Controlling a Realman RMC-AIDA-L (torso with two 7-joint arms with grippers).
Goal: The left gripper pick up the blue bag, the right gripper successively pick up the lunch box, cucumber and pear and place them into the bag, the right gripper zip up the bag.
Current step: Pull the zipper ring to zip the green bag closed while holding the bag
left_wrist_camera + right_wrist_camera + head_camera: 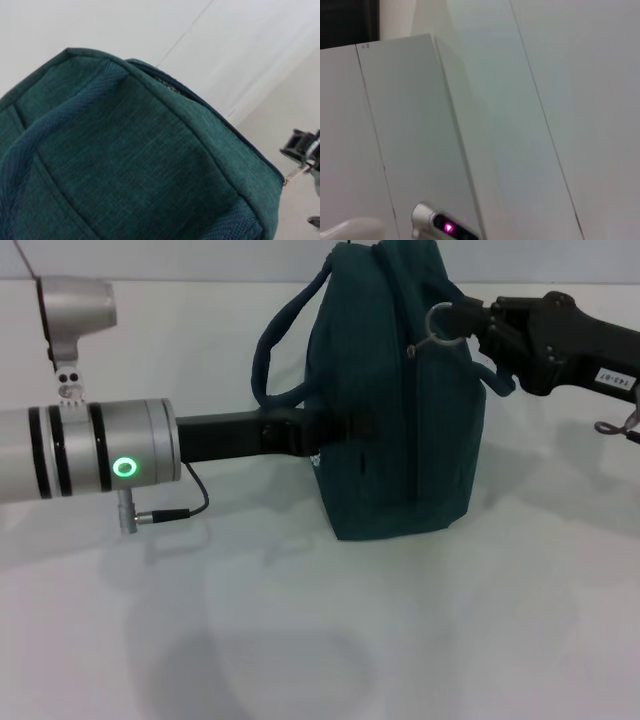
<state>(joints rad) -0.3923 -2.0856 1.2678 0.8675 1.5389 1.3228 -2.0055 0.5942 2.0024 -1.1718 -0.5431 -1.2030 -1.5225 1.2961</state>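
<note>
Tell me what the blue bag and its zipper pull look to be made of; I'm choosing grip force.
The blue bag looks like woven fabric, matte; the left wrist view shows a coarse weave and ribbed strap webbing. The zipper pull looks like bare metal: a thin, shiny ring, at the right gripper.

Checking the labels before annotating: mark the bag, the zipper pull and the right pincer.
bag (400,470): head view, on its front fabric face.
zipper pull (437,325): head view, on the metal ring at the bag's top corner.
right pincer (478,345): head view, between its fingertips beside the ring.
</note>
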